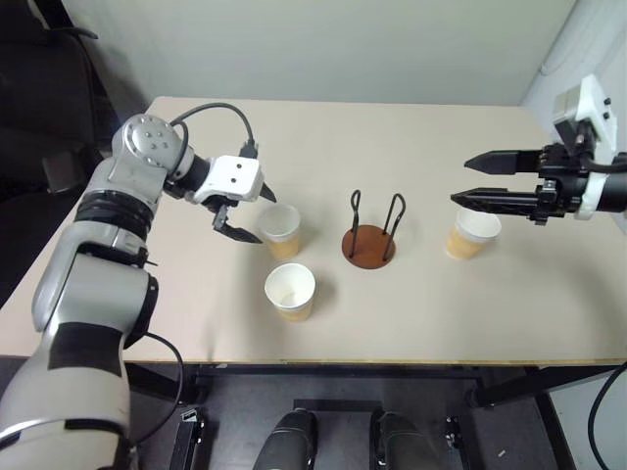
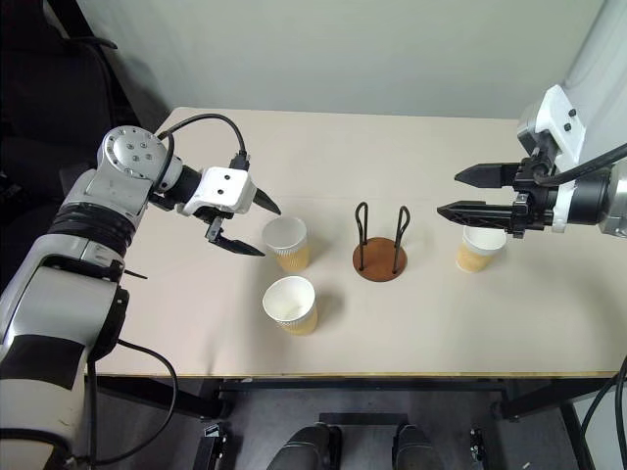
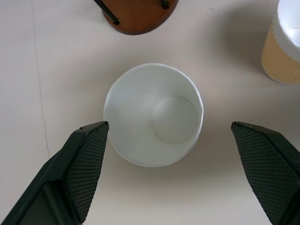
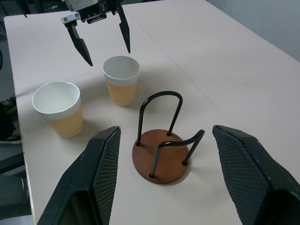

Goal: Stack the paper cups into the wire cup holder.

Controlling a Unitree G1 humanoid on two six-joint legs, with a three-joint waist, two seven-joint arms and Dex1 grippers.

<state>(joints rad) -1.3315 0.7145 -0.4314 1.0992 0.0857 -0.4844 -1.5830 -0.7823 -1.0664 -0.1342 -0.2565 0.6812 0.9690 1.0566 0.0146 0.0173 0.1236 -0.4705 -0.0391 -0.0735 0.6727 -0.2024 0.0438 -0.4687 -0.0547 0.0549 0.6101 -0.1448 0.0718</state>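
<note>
Left gripper (image 1: 250, 209) angled down, spread wide above a paper cup (image 1: 281, 230)

wire cup holder (image 3: 136, 16) – base edge-cropped

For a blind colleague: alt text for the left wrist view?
An empty paper cup stands upright between the left hand's open fingers, untouched. Beyond are the holder's base and another cup.

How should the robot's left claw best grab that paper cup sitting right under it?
Probably by the side wall just below the rim, coming from above. The cup stands upright and round with its mouth open, and the left gripper already hangs open over it, one finger on each side.
</note>
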